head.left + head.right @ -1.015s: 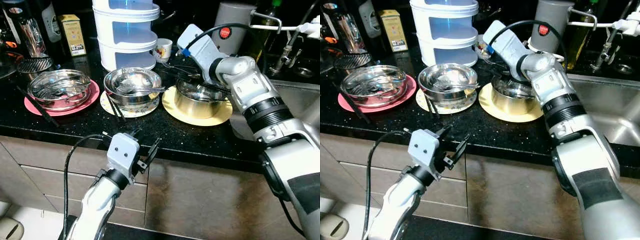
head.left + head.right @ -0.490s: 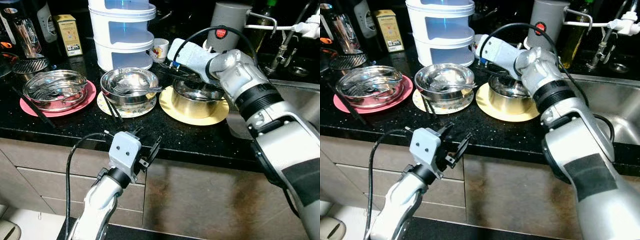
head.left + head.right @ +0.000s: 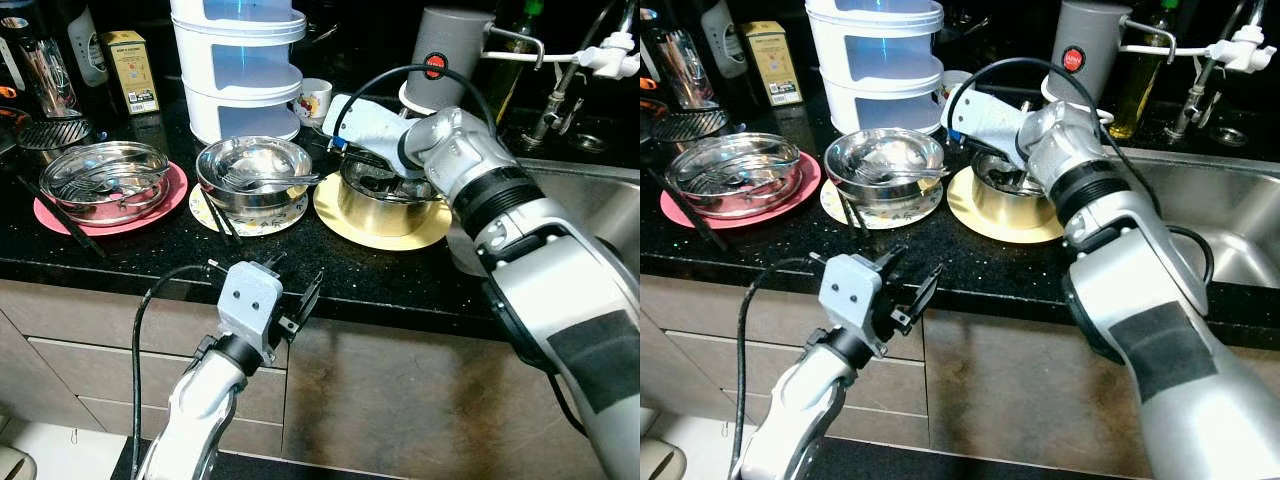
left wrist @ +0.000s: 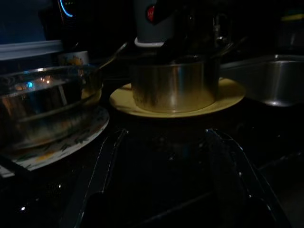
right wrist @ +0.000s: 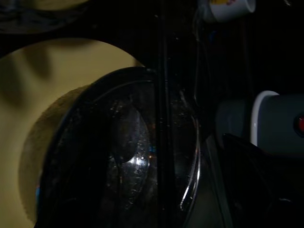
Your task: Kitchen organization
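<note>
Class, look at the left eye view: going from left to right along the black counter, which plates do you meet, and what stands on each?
Pink plate with a glass bowl → patterned plate with a steel bowl holding a fork → yellow plate with a steel pot, the right gripper over it.

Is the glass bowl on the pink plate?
Yes, the glass bowl sits on the pink plate, left on the counter.

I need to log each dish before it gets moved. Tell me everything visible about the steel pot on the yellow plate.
The steel pot is round, straight-walled and shiny, standing upright, centred on a yellow plate on the black countertop, right of a steel bowl and a glass bowl. The right end effector reaches over its rim; what it holds is unclear.
</note>
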Motion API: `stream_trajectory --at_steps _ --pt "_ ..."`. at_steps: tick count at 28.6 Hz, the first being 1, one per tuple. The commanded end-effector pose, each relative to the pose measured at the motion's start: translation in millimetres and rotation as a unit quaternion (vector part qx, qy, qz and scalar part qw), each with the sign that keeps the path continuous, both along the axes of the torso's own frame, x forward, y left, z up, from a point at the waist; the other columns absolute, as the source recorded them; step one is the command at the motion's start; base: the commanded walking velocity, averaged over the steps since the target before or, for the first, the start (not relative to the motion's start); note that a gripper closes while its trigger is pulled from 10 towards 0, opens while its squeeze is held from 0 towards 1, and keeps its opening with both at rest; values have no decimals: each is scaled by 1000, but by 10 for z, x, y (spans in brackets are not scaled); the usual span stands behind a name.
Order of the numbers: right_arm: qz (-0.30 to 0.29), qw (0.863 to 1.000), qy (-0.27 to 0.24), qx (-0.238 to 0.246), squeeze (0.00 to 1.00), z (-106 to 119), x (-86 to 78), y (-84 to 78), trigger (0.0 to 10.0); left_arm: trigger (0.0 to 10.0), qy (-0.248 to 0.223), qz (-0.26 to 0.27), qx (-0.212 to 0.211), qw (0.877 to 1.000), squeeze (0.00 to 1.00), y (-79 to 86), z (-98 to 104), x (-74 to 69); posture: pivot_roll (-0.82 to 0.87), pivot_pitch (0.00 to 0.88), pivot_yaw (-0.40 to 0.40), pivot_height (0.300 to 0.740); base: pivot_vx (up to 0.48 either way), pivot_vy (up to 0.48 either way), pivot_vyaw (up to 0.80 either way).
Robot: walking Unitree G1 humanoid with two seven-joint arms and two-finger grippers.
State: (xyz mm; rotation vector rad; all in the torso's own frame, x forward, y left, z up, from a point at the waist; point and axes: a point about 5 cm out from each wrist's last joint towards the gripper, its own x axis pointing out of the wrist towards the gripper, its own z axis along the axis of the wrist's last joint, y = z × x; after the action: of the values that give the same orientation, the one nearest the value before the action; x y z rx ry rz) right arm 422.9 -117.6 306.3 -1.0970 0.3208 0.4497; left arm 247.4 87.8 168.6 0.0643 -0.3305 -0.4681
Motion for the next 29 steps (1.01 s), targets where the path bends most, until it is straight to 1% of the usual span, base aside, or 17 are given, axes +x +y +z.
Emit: stream_trajectory --at_steps 1,6,8,10,12,13,17,20,21,22,23,25,29 --pt "-10 1000 -14 -1 0 29 10 -8 10000 10000 3 1 -6 1000 0 -17 23 -36 -48 32 -127 740 0 0 0" --pt "-13 1000 -15 -9 0 4 15 -22 10000 10000 1 3 -10 1000 0 -7 64 -71 -44 56 -133 740 0 0 0" --pt "-13 1000 -11 -20 0 -26 16 -22 10000 10000 0 5 -13 1000 0 3 97 -103 -44 78 -138 740 0 0 0" --pt "-13 1000 -11 -25 0 -41 17 -24 10000 10000 0 6 -14 1000 0 7 113 -114 -44 81 -138 740 0 0 0" --pt "-18 999 -16 -39 0 -64 22 -40 10000 10000 -4 9 -19 1000 0 17 181 -134 -42 98 -143 740 0 0 0" --pt "-18 999 -16 -39 0 -64 22 -40 10000 10000 -4 9 -19 1000 0 17 181 -134 -42 98 -143 740 0 0 0" --pt "-22 999 -25 -39 0 -61 27 -28 10000 10000 -15 16 -25 999 0 39 302 -164 -33 122 -152 740 0 0 0" --pt "-27 998 -35 -41 0 -41 31 -25 10000 10000 -18 19 -27 999 0 54 348 -175 -29 131 -156 740 0 0 0" --pt "-30 998 -41 -46 0 -30 34 -29 8118 10000 -20 21 -28 999 0 62 365 -179 -29 134 -157 740 0 0 0" --pt "-33 997 -45 -52 0 -19 35 -36 4392 10000 -20 22 -28 999 0 67 378 -186 -29 137 -159 740 0 0 0" --pt "-39 995 -57 -69 0 7 40 -57 0 10000 -20 25 -29 999 0 71 400 -204 -29 143 -162 740 0 0 0" --pt "-44 994 -65 -82 0 29 42 -78 0 10000 -19 25 -31 999 0 70 413 -217 -32 146 -162 740 0 0 0" --pt "-48 992 -73 -91 0 67 43 -100 0 10000 -16 24 -32 999 0 61 426 -226 -37 147 -162 740 0 0 0"
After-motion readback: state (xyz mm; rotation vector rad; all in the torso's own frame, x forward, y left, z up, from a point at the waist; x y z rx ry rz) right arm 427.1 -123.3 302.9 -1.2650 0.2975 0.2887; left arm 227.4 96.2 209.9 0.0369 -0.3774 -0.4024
